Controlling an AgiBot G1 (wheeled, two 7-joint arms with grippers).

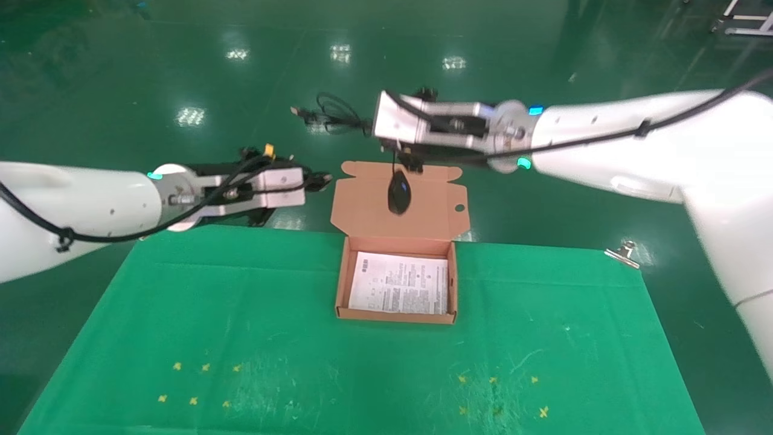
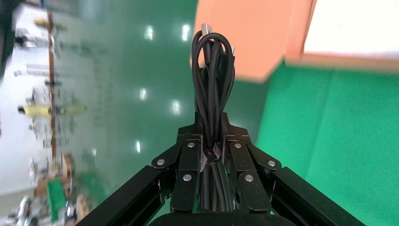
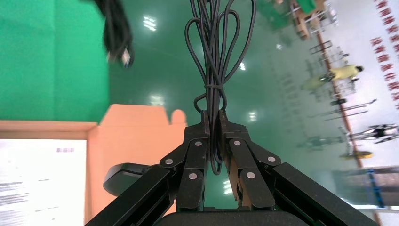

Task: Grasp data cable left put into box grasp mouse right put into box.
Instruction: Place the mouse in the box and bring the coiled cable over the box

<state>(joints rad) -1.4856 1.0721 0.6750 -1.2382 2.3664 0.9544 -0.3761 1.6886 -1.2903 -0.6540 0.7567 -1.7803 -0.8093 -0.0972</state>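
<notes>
Now, left gripper (image 2: pixel 212 141): clamped on data cable (image 2: pixel 212 70), beside box lid.
Box (image 1: pixel 395 284): open on green cloth (image 1: pixel 211 314), lid up.
Right gripper (image 3: pixel 214 136): pinching cord (image 3: pixel 216 56); mouse (image 1: pixel 398 191) dangling before lid.

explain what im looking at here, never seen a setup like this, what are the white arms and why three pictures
The white arms belong to a two-armed robot. One picture looks down from a camera on its head; the other two come from cameras on each wrist.

On the green cloth-covered table stands an open, shallow salmon-orange cardboard box lined with a white printed sheet.

The left gripper is shut on a looped bundle of thin black data cable. The right gripper pinches the bundled black cord of a small black oval mouse, which dangles in front of the box's raised lid.
</notes>
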